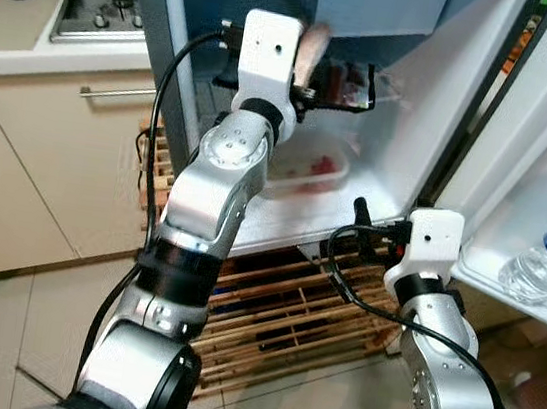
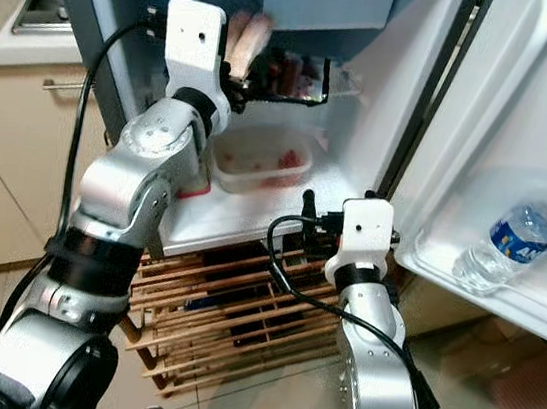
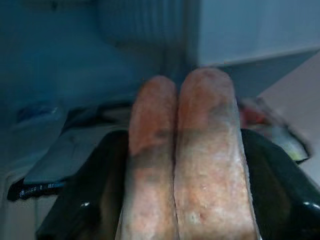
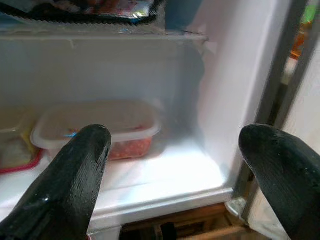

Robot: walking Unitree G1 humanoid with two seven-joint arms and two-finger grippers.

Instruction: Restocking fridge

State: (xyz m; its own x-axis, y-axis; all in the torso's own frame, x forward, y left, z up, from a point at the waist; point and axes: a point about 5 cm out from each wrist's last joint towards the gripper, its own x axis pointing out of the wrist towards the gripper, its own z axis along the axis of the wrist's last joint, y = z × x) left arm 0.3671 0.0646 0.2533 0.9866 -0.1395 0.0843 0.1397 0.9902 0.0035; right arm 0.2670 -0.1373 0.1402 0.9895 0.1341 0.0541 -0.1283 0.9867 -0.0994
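Sausages held at the open fridge

Left gripper [image 3: 175, 200], top centre, is closed on two sausages [image 3: 195, 160]; right gripper [image 4: 175, 170], lower right, is wide open, empty.

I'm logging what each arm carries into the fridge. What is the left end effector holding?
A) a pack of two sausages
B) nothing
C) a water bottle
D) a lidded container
A: the left end effector is shut on the sausages, two pale links side by side, raised into the fridge; the bottle lies in the door shelf.
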